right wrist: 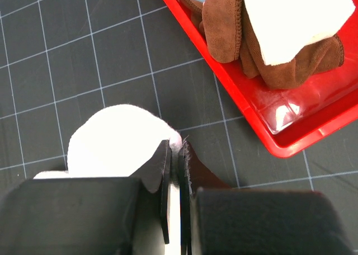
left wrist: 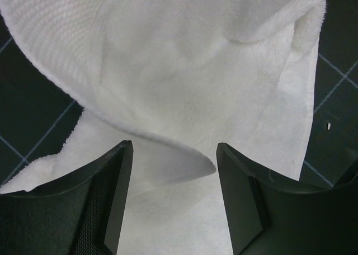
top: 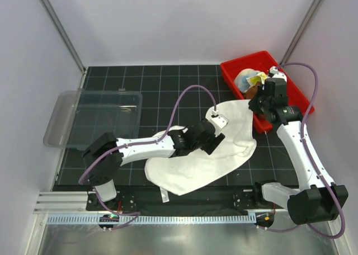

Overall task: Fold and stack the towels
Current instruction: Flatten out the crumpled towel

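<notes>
Left arm (top: 140, 147) and right arm (top: 296, 149): white shells, black joints, a mauve cable (top: 194, 86) looping over each; black end effector fingers (left wrist: 106, 210)

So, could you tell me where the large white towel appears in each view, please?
Top external: white towel spread mid-frame.
Left wrist: it fills most of the frame, above the open left fingers.
Right wrist: lower left, pinched in the shut right fingers.
Shared landmark: the black grid mat.
</notes>
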You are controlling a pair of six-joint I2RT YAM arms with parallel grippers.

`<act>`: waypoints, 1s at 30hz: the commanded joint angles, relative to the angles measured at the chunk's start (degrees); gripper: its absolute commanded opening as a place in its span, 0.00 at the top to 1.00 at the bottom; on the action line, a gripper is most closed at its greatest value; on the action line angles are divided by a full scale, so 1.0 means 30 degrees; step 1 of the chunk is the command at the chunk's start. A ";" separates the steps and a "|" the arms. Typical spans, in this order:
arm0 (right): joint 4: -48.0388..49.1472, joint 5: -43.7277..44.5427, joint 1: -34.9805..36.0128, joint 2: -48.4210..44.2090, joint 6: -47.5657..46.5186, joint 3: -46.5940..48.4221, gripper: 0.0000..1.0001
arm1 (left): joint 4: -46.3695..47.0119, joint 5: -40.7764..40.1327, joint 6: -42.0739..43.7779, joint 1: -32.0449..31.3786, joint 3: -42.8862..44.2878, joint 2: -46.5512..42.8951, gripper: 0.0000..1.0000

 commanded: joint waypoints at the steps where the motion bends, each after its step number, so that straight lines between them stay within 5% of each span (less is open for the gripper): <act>1: 0.0995 -0.0035 -0.0067 -0.0511 0.0218 0.0015 0.99 | 0.1055 -0.0013 -0.0710 -0.0192 -0.0028 0.0420 0.36; 10: 0.1260 -0.0123 -0.0096 -0.0394 0.0305 -0.0190 0.99 | 0.1172 0.0252 -0.1150 -0.0280 0.0030 0.0977 0.52; 14: 0.1318 -0.0152 -0.0097 -0.0511 0.0218 -0.0045 0.99 | -0.0342 -0.0477 -0.1385 -0.0280 0.0468 0.0831 0.96; 15: 0.1376 -0.0181 -0.0068 -0.0569 0.0189 0.0072 0.99 | -0.0931 -0.0714 -0.1443 -0.0280 0.0702 0.0570 1.00; 20: 0.0937 -0.0765 -0.0096 -0.1706 0.0102 0.2351 0.99 | -0.6258 -0.3873 -0.0569 -0.0193 0.3715 -0.1830 1.00; 24: 0.4084 -0.3807 -0.0068 -0.4547 -0.0921 0.3150 0.99 | -1.2201 -0.6717 0.1044 -0.0104 0.8656 -0.4350 1.00; 30: 0.8083 -0.4254 -0.0067 -0.7775 -0.0662 0.4580 0.99 | -1.4090 -0.7836 0.2742 -0.0104 1.3935 -0.8072 1.00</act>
